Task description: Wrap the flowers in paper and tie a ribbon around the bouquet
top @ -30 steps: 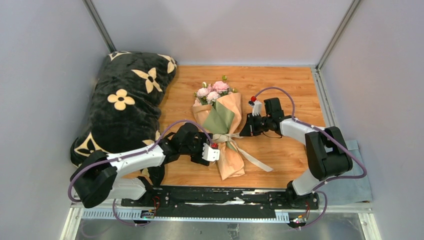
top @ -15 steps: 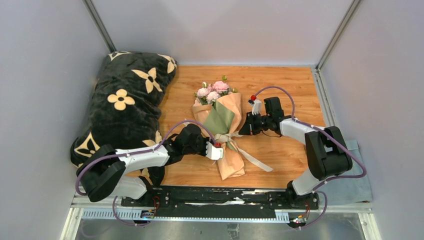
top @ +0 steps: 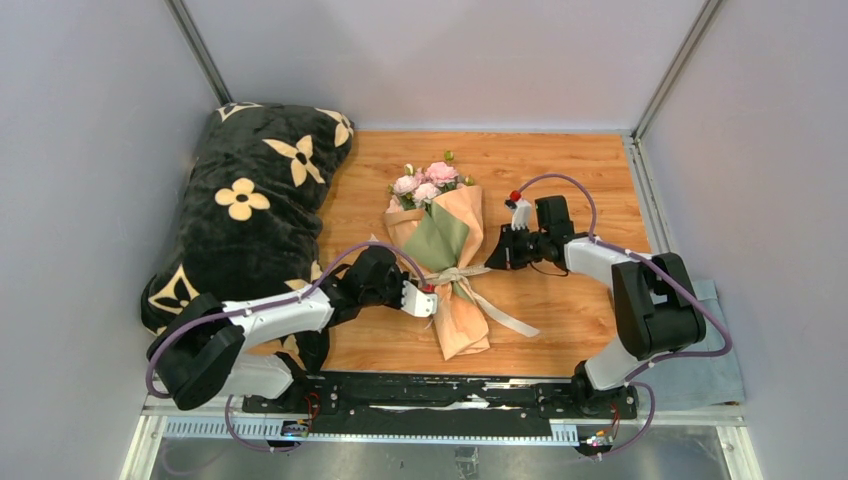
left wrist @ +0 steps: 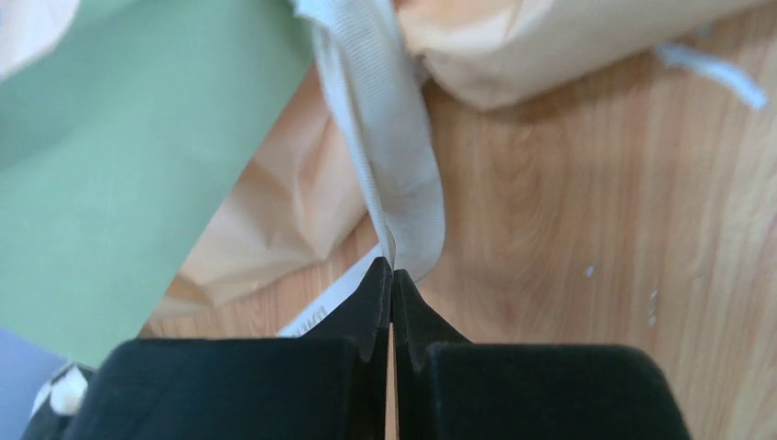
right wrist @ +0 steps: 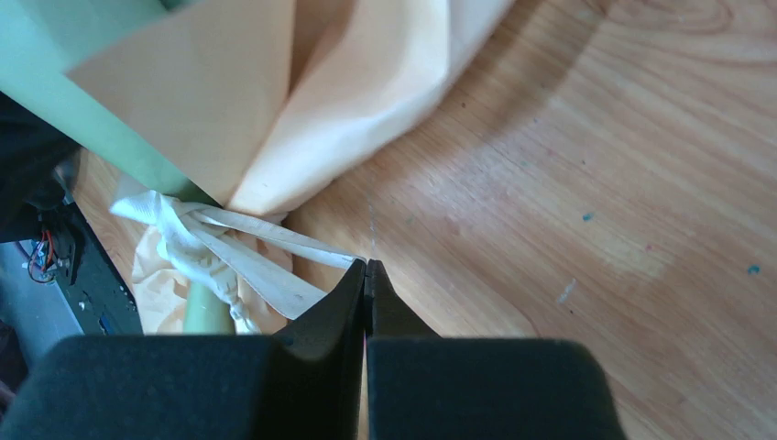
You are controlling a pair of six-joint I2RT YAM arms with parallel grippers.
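Pinching on the left: my left tool [left wrist: 392, 275] is clenched on a loop of the ribbon [left wrist: 403, 165], right against the left side of the bouquet [top: 440, 240] at its waist (the wrist view shows the cream strip folding into the closed tips).
Right tool [right wrist: 366, 270]: clenched as well, tips together on a flat strand of the ribbon that runs back to the knot. It sits just right of the bouquet's waist.
Bouquet: I see it lying flat on the wooden surface [top: 560, 180], blooms toward the far wall and narrow end toward the arm bases.
Flowers [top: 428, 183]: pale pink heads with green leaves, poking out of the bouquet's far end.
Paper [top: 465, 325]: a peach-tan cone around the bouquet, with an olive green fold down its front.
Ribbon: wound and knotted at the bouquet's waist, with one loose end trailing over the surface to the near right of the bouquet.
Pillow [top: 250, 210]: black with cream flower shapes, just left of the bouquet.
Cloth [top: 715, 370]: grey-blue, well to the bouquet's right, under my right arm's base.
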